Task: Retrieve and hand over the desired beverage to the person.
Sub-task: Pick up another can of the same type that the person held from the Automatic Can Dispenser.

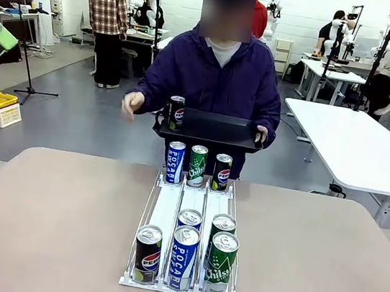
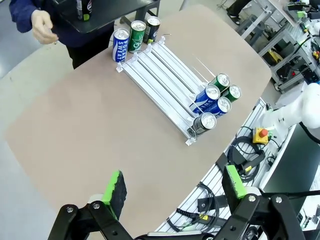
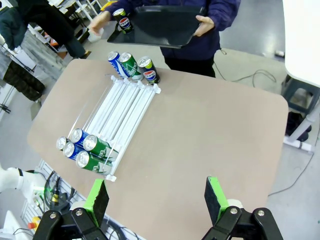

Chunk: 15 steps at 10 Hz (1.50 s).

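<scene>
Pepsi can (image 1: 147,255), Pocari can (image 1: 183,258), Chilsung can (image 1: 221,264) at rack (image 1: 167,211) front, person (image 1: 216,76) holding tray (image 1: 212,128), left gripper (image 2: 175,184) apart, right gripper (image 3: 157,194) apart

You can read "POCARI" down the near blue can (image 1: 183,259) and "Chils…" on the green can (image 1: 220,267) beside it. The near dark can (image 1: 147,257) shows a Pepsi logo; so does the lone can (image 1: 175,113) on the tray (image 1: 215,129). The far blue can (image 2: 120,45) reads "SWEAT".

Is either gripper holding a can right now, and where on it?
Neither. The left gripper and right gripper are open and empty above the table. The person's hand holds the black tray by its edge.
</scene>
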Each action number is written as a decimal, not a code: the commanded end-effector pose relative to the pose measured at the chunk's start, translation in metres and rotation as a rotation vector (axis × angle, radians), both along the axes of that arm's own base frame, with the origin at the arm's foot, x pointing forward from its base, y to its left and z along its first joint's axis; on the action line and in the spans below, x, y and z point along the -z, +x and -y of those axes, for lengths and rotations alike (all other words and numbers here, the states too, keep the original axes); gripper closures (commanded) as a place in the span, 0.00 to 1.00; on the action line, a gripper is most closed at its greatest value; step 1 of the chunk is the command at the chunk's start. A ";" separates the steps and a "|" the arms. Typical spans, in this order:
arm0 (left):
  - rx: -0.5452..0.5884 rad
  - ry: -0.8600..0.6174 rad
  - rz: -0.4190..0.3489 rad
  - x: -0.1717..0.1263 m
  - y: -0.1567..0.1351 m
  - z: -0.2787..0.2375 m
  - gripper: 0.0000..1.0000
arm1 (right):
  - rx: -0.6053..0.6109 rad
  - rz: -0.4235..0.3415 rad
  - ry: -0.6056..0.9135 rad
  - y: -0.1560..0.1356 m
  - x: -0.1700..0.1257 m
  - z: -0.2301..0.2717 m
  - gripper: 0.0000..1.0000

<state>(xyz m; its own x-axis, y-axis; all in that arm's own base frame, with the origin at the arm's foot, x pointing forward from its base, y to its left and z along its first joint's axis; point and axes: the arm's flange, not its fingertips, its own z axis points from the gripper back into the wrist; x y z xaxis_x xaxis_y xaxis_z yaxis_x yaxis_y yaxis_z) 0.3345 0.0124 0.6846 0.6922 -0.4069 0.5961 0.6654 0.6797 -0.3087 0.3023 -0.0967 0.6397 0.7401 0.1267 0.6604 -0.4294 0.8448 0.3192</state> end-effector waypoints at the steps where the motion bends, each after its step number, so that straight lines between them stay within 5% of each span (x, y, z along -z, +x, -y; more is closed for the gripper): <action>1: -0.005 0.015 -0.008 -0.001 -0.004 -0.001 0.00 | -0.019 0.004 0.009 0.000 0.000 0.000 0.00; 4: -0.005 0.015 -0.008 -0.001 -0.004 -0.001 0.00 | 0.000 0.000 0.000 0.000 0.000 0.000 0.00; 5: -0.005 0.015 -0.008 -0.001 -0.004 -0.001 0.00 | -0.088 -0.081 -0.242 0.003 -0.004 -0.044 0.00; 6: -0.005 0.015 -0.008 -0.001 -0.004 -0.001 0.00 | -0.108 -0.120 -0.280 0.004 -0.014 -0.080 0.00; 8: -0.005 0.015 -0.008 -0.001 -0.004 -0.001 0.00 | 0.133 -0.274 -0.074 0.022 -0.028 -0.156 0.00; 10: -0.005 0.015 -0.008 -0.001 -0.004 -0.001 0.00 | 0.345 -0.466 0.004 0.053 -0.006 -0.212 0.00; 11: -0.005 0.015 -0.008 -0.001 -0.004 -0.001 0.00 | 0.345 -0.517 -0.052 0.056 0.011 -0.227 0.00; 15: -0.005 0.015 -0.008 -0.001 -0.004 -0.001 0.00 | 0.245 -0.567 -0.266 0.071 0.053 -0.265 0.00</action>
